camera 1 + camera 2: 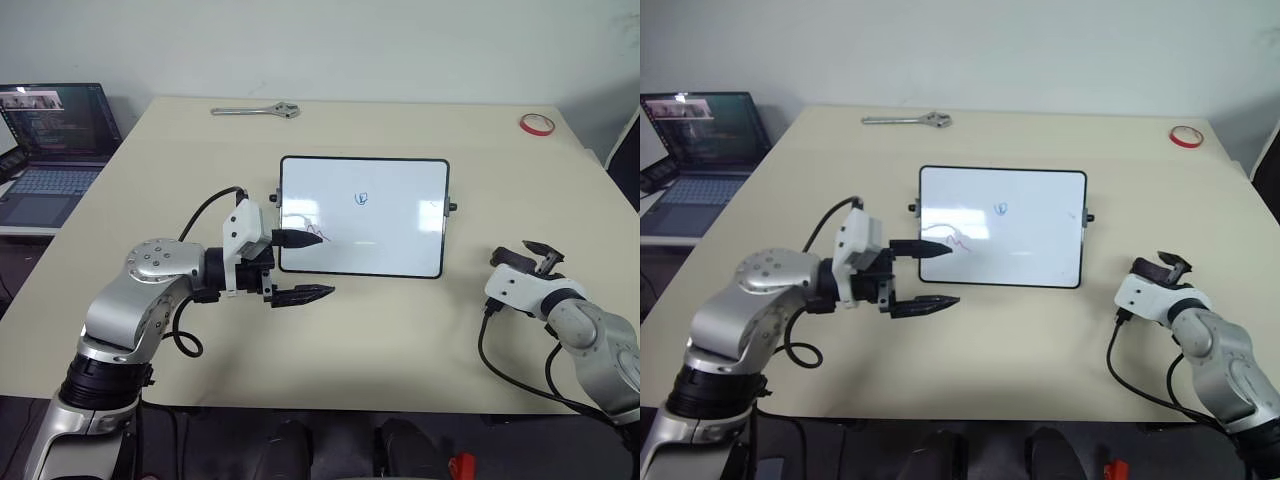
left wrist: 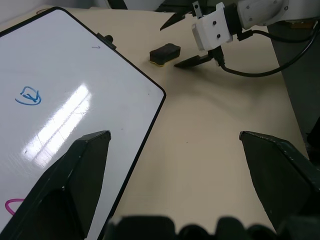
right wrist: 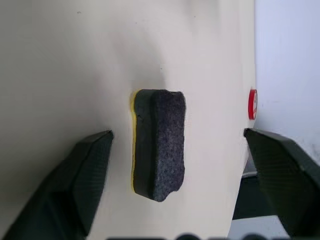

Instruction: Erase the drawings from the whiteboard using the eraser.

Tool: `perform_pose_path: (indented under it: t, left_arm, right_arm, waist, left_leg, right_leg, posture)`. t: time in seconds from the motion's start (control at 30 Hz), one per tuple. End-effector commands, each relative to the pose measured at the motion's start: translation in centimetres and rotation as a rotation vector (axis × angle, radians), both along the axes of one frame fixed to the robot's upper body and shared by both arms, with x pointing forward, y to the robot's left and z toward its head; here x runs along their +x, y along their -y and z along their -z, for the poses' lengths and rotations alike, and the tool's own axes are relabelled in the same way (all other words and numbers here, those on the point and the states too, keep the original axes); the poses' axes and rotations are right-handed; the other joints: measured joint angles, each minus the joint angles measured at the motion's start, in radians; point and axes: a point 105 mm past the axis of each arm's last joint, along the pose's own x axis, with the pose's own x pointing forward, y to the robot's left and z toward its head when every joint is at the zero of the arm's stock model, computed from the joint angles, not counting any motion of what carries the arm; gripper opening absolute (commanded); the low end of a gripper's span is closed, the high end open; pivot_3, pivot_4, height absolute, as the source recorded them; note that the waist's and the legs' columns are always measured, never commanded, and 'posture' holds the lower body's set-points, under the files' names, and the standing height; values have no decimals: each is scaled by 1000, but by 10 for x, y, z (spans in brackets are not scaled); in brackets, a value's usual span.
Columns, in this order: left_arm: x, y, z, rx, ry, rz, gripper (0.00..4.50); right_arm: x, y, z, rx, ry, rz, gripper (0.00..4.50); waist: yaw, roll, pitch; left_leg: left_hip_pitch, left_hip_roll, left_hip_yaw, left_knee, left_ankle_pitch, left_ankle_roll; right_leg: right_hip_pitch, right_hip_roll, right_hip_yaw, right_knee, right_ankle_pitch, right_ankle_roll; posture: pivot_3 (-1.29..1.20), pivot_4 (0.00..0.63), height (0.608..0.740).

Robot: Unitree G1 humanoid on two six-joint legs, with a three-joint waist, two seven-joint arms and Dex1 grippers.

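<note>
The whiteboard (image 1: 400, 230) stands tilted in the middle of the table. On it are the drawings: a small blue squiggle (image 1: 363, 198), a red zigzag (image 1: 316, 235) near the left edge and a faint red mark (image 1: 432, 205) near the right edge. My left gripper (image 1: 305, 266) is open at the board's lower left corner, its upper finger over the frame. The eraser (image 3: 157, 145) lies on the table right of the board, black side up and yellow underneath. My right gripper (image 3: 177, 133) is open, its fingers wide on either side of the eraser and not touching it.
A red tape ring (image 1: 536, 123) sits at the table's far right corner. A metal wrench (image 1: 258, 111) lies near the far edge. An open laptop (image 1: 50, 140) stands on a lower surface off the table's left side.
</note>
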Motion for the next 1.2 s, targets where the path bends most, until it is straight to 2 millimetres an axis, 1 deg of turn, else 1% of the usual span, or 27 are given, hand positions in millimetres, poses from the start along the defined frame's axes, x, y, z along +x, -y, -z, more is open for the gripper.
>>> perform_pose_path:
  t: [0.03,0.07,0.13,0.2,0.3,0.43,0.6,0.7,0.87,0.97,1.07,1.2]
  left_arm:
    - [-1,2,-9,-7,46,12,4500]
    - [-1,2,-9,-7,46,11,4500]
    - [0,2,-9,-7,47,9,4500]
    - [0,3,-9,-8,48,8,4500]
    - [1,3,-9,-8,51,8,4500]
    - [1,2,-10,-8,55,6,4500]
    - [1,2,-11,-6,59,3,4500]
    - [1,1,-11,-6,61,0,4500]
    - [1,0,-12,-4,64,-3,4500]
    - [1,0,-12,-4,65,-3,4500]
    - [1,0,-13,-4,66,-3,4500]
    - [2,0,-14,-5,70,-10,4500]
  right_arm:
    - [-11,-23,1,252,-90,-25,4465]
    - [-12,-27,0,315,-104,-28,4465]
    - [-10,-26,-11,282,-55,-42,4465]
    - [-7,-24,-16,284,-41,-38,4465]
    - [-3,-26,-13,369,-65,-17,4465]
    - [6,-15,-9,409,-67,64,4465]
    - [14,-5,5,498,-101,162,4465]
    - [18,4,9,514,-99,205,4465]
    - [25,10,11,522,-106,224,4465]
    - [28,15,13,523,-114,238,3847]
    - [29,20,16,537,-136,257,2891]
    - [28,26,13,559,-138,269,1493]
  waist:
    - [0,0,0]
    - [0,0,0]
    - [-1,0,0]
    - [1,0,0]
    - [1,0,0]
    - [1,0,0]
    - [0,0,0]
    - [0,0,0]
    - [1,-1,-1]
    - [1,-1,-1]
    - [4,-2,-1]
    - [5,-2,-1]
  left_leg:
    - [0,0,0,0,0,0]
    - [0,1,-1,0,0,0]
    - [1,1,-1,0,0,0]
    - [1,-1,-1,1,0,0]
    - [1,-1,-1,1,0,0]
    - [1,-1,-1,1,0,0]
    - [1,-1,-1,1,0,0]
    - [2,-1,-1,2,0,0]
    - [3,-1,-1,4,0,0]
    - [3,-1,-1,6,0,0]
    - [2,-1,-1,8,0,0]
    - [1,-2,-2,10,0,1]
  right_leg:
    - [0,0,0,0,0,0]
    - [0,0,0,0,0,0]
    - [0,0,0,1,0,0]
    - [0,0,0,2,0,0]
    - [0,0,0,2,0,0]
    - [0,0,0,3,0,0]
    - [0,0,0,3,0,0]
    - [0,0,0,5,0,0]
    - [1,0,0,7,0,0]
    - [1,0,0,9,0,0]
    - [1,0,0,10,0,0]
    - [3,0,0,10,0,0]
  posture:
    - [0,150,740]
    - [0,150,740]
    - [0,150,740]
    - [0,150,740]
    - [0,150,740]
    - [0,150,740]
    - [0,150,740]
    - [0,150,740]
    - [0,150,740]
    - [0,150,740]
    - [0,150,740]
    - [0,150,740]
